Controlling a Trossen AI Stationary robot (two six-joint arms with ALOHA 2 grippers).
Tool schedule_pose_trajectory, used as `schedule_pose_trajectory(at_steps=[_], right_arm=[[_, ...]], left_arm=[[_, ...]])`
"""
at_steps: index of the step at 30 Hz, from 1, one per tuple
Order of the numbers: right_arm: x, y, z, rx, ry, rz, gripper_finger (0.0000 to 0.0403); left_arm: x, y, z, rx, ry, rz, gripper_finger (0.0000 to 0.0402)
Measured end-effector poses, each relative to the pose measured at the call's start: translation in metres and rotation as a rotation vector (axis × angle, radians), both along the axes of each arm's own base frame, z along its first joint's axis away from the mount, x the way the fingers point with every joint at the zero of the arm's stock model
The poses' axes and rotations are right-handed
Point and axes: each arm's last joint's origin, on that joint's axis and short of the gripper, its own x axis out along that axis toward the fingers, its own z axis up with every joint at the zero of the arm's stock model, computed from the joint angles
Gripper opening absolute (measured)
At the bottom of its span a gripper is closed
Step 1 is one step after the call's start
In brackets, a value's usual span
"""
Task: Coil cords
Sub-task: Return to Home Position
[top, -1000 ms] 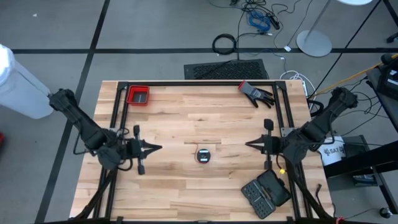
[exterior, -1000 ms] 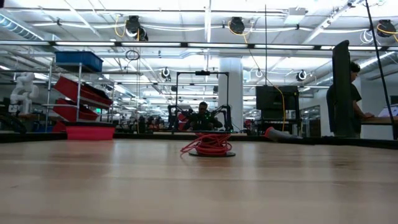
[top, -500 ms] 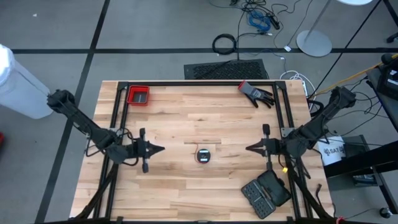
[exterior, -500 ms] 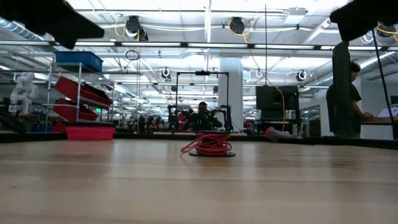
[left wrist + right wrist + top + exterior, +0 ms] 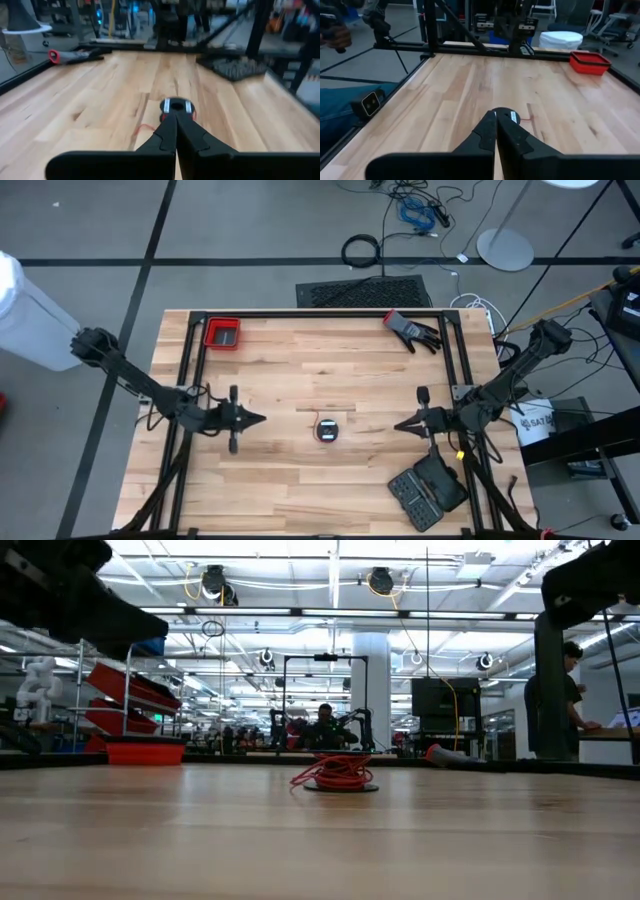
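Tray sat in the far-left corner of the table, well apart from the work and playing no part.

Left tool hung over the left half of the table, roughly midway between the far and near edges, tip aimed at the centre. Its fingers were pressed together to a point in its wrist view, with nothing between them. It was well apart from the cord and touched nothing. It was still moving lower, though with the winding apparently done, it had nothing to hold.

Cord lay at the table's centre, a little toward the near edge. It was wound in a red heap on its disc. The low view showed it resting flat on the wood, with a loose loop or two standing out at one side. A short end trailed on the table beside it. It was set between the two arms and free of both. Judged put there on purpose, as a finished coil within reach of either side.

Right tool mirrored the left over the right half, tip toward the centre. Fingers were together and empty, well apart from the cord.

Glove lay by the far edge toward the right corner. A black case sat at the near-right corner, partly under the right arm. Both looked untouched.
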Motion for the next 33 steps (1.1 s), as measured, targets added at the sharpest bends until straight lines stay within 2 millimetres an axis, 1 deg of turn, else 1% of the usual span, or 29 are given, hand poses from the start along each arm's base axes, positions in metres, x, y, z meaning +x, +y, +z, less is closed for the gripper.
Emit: schedule_pose_trajectory(at_steps=[5, 9, 14, 17, 23, 27, 30, 33], right_arm=[[-0.001, 0.000, -0.006, 0.027, -0.009, 0.015, 0.0000], [-0.002, -0.001, -0.014, 0.043, -0.028, 0.018, 0.0000], [-0.004, -0.003, -0.024, 0.060, -0.023, 0.019, 0.0000], [-0.005, -0.003, -0.026, 0.046, -0.028, 0.040, 0.0000], [-0.007, -0.004, -0.020, 0.028, -0.070, 0.063, 0.0000], [-0.012, -0.007, -0.018, 0.026, -0.090, 0.088, 0.0000], [-0.017, -0.012, -0.026, 0.032, -0.107, 0.088, 0.0000], [-0.023, -0.017, -0.041, 0.044, -0.115, 0.086, 0.0000]], left_arm=[[-0.012, 0.010, -0.018, -0.073, -0.075, -0.003, 0.0002], [-0.012, 0.009, -0.021, -0.069, -0.052, -0.042, 0.0002], [-0.012, 0.009, -0.021, -0.030, -0.057, -0.052, 0.0002], [-0.013, 0.009, -0.017, -0.030, -0.087, -0.054, 0.0002], [-0.018, 0.012, -0.005, -0.022, -0.165, -0.059, 0.0002], [-0.023, 0.015, -0.004, 0.004, -0.146, -0.058, 0.0002], [-0.027, 0.018, -0.005, 0.015, -0.129, -0.051, 0.0002], [-0.031, 0.021, -0.001, 0.022, -0.154, -0.029, 0.0002]])
